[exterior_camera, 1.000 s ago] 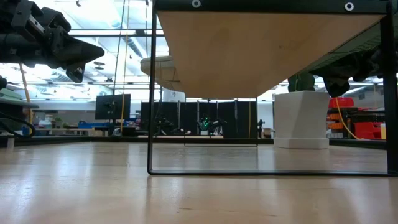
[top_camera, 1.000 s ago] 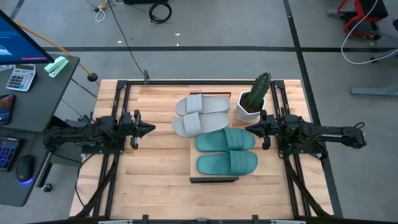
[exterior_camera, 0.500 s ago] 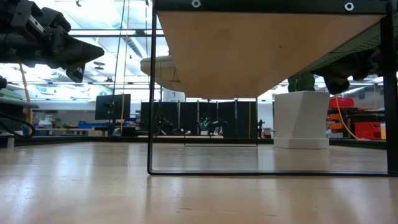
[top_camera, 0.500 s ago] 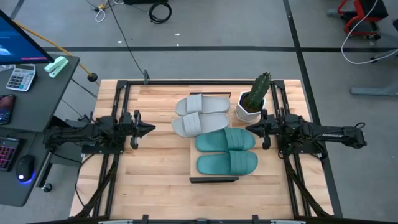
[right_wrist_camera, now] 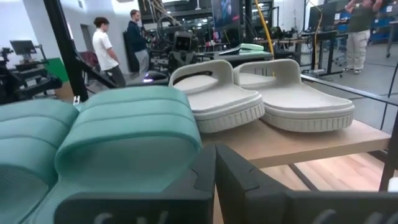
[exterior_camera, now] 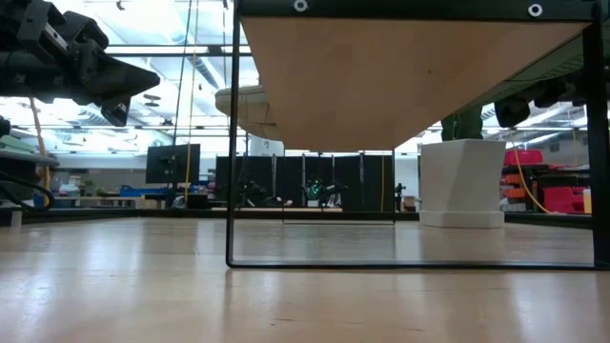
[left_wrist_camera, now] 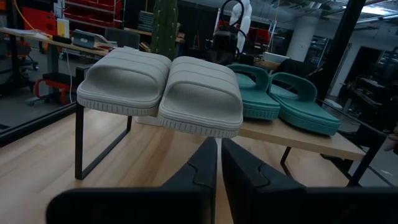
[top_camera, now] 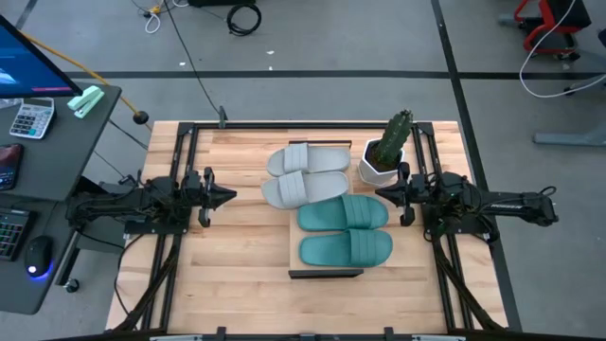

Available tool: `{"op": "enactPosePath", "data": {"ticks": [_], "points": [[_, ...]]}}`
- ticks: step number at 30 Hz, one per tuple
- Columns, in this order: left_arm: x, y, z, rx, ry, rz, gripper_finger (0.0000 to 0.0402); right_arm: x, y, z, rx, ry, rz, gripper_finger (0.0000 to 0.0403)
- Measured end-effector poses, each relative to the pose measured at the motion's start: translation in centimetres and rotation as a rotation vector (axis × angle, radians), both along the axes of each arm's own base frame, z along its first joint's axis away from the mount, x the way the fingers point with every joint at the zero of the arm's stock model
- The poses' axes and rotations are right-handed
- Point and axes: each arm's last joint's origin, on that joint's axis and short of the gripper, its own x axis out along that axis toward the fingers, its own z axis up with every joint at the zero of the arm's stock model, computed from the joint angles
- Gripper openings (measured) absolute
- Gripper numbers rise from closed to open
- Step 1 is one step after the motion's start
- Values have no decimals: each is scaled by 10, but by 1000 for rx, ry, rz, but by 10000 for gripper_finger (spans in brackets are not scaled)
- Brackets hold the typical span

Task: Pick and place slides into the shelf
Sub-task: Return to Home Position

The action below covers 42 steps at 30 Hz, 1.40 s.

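Two light grey slides (top_camera: 305,175) and two teal green slides (top_camera: 345,230) lie side by side, soles down, on the shelf (top_camera: 294,248). The shelf is a low rack with a light wood top and a dark end frame (top_camera: 325,274). The grey slides' ends overhang the shelf's left edge (left_wrist_camera: 163,93). My left gripper (top_camera: 230,196) is shut and empty, left of the grey slides, level with them (left_wrist_camera: 219,155). My right gripper (top_camera: 379,197) is shut and empty, right of the teal slides (right_wrist_camera: 124,124), pointing at them.
A white pot with a cactus (top_camera: 383,159) stands on the table just beyond my right gripper, close to the shelf's far right corner. The low view shows open room under the shelf top (exterior_camera: 410,76). A desk with a calculator (top_camera: 28,118) stands off the table's left.
My right gripper has risen a little, still shut. The slides and the shelf have kept still.
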Motion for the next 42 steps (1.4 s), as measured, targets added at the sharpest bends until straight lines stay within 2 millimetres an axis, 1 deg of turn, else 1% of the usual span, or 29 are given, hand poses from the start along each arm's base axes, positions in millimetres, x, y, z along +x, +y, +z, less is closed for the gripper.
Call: {"op": "enactPosePath", "data": {"ticks": [7, 19, 29, 42], "points": [[0, 0, 0, 0, 0, 0, 21, 0, 0, 0, 12, -6, 0, 18], [0, 0, 0, 0, 0, 0, 36, 0, 0, 0, 13, -5, 0, 16], [0, 0, 0, 0, 0, 0, 23, 0, 0, 0, 12, -5, 0, 16], [0, 0, 0, 0, 0, 0, 38, 0, 0, 1, 12, -6, 0, 18]]}}
